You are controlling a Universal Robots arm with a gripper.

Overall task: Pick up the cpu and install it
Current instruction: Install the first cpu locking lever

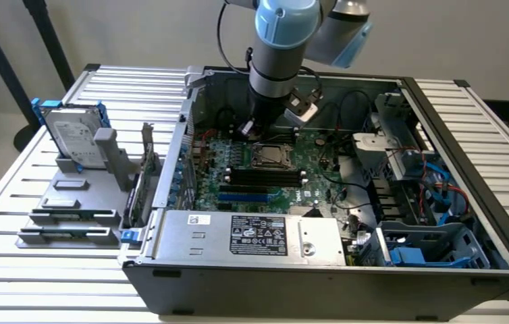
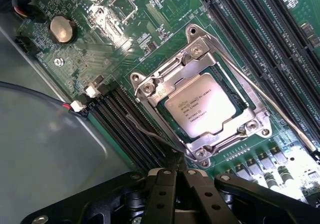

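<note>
The cpu is a small square chip with a silvery top. It lies flat inside the metal socket frame on the green motherboard. In the exterior view the cpu sits mid-board inside the open computer case. My gripper is shut, its black fingers pressed together with nothing between them. Its tip is just beside the socket's near corner, close to a thin wire lever. From the exterior view, the gripper hangs low over the board just behind the socket.
Black memory slots run beside the socket, and a coin battery lies further off. A power supply fills the case's front left and middle. On the exterior view's left, a hard drive in a blue bracket and grey blocks stand on a fixture.
</note>
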